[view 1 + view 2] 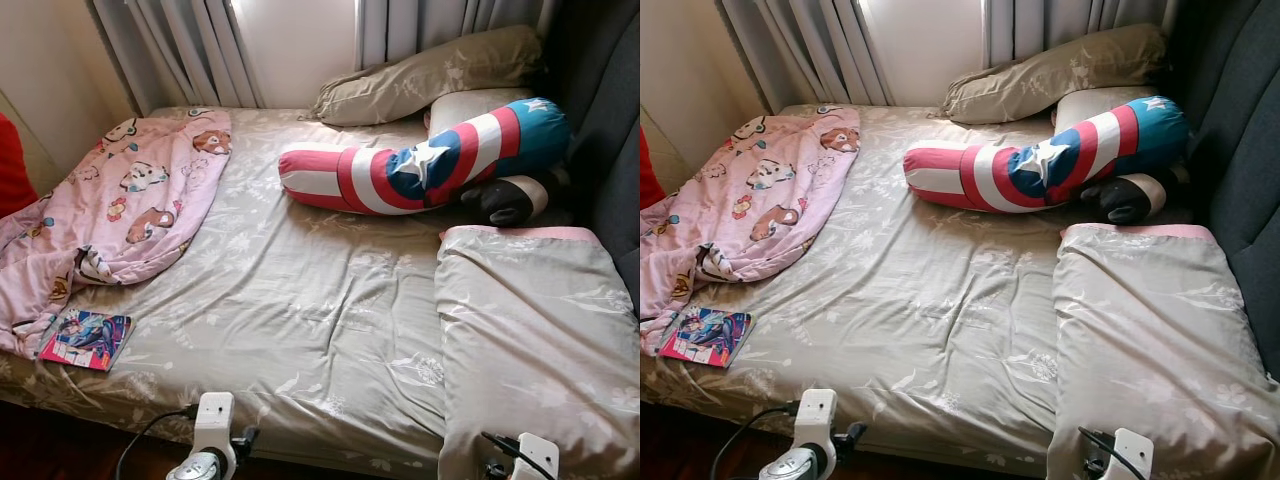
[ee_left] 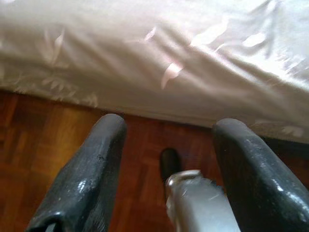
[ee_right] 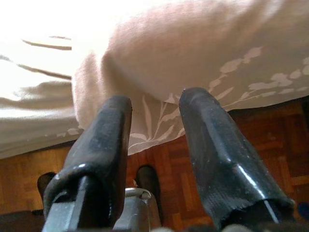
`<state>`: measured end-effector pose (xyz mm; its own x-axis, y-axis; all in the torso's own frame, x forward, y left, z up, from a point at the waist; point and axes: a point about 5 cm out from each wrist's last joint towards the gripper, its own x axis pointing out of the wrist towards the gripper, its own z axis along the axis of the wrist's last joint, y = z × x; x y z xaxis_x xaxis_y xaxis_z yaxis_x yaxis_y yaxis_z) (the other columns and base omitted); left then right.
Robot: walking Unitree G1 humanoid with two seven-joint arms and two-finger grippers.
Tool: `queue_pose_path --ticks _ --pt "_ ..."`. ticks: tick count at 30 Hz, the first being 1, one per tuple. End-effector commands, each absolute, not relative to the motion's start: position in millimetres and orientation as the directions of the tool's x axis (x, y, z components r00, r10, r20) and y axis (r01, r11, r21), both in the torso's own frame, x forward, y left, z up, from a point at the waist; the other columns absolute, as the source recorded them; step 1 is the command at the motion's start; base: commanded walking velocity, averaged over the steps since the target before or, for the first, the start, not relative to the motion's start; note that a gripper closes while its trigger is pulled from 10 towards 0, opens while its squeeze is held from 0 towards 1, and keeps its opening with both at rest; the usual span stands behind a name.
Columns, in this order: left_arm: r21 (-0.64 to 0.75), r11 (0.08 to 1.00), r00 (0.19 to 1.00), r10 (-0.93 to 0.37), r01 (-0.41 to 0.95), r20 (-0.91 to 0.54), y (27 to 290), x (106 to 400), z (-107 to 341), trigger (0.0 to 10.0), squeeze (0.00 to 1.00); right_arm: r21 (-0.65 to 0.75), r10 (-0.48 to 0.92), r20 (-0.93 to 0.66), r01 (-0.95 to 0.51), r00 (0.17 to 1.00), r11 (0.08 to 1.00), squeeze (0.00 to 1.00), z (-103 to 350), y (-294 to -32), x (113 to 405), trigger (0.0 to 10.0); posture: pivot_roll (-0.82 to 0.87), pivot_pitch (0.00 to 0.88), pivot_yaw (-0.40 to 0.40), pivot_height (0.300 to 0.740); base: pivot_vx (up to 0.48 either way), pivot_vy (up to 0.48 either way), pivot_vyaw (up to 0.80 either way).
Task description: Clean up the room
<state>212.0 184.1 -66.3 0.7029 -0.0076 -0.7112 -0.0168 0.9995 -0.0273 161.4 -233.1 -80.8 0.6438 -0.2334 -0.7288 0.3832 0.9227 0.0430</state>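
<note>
Both grippers empty, fingers apart, low at bed's [image 1: 300, 330] near edge; left gripper [image 2: 166, 159], right gripper [image 3: 154, 125]; suggest next: left reaches the book [image 1: 86, 339] at near-left corner beside rumpled pink blanket [image 1: 120, 200], grip by its free edge.

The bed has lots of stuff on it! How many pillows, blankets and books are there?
Pillows: 4, namely the striped star bolster, a beige one by the curtain, a pale one behind the bolster, a dark one
Blankets: 2, one pink, one folded beige
Books: 1
Total: 7
</note>
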Motion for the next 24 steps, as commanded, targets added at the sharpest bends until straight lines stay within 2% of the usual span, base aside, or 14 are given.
queue_pose_path --ticks 1,24 --pt "0.006 0.999 0.671 0.026 -0.033 -0.741 194.6 201.2 -71.6 10.0 0.00 0.052 -0.212 -0.744 0.372 0.634 0.927 0.00 -84.1 -226.6 158.1 10.0 0.01 0.017 0.086 0.740 0.000 0.480 0.00" --pt "0.012 0.998 0.666 0.049 -0.060 -0.744 197.4 198.2 -72.9 10.0 0.00 0.067 -0.160 -0.773 0.330 0.614 0.942 0.00 -89.5 -218.4 150.5 10.0 0.03 0.019 0.081 0.740 0.000 0.480 0.00"
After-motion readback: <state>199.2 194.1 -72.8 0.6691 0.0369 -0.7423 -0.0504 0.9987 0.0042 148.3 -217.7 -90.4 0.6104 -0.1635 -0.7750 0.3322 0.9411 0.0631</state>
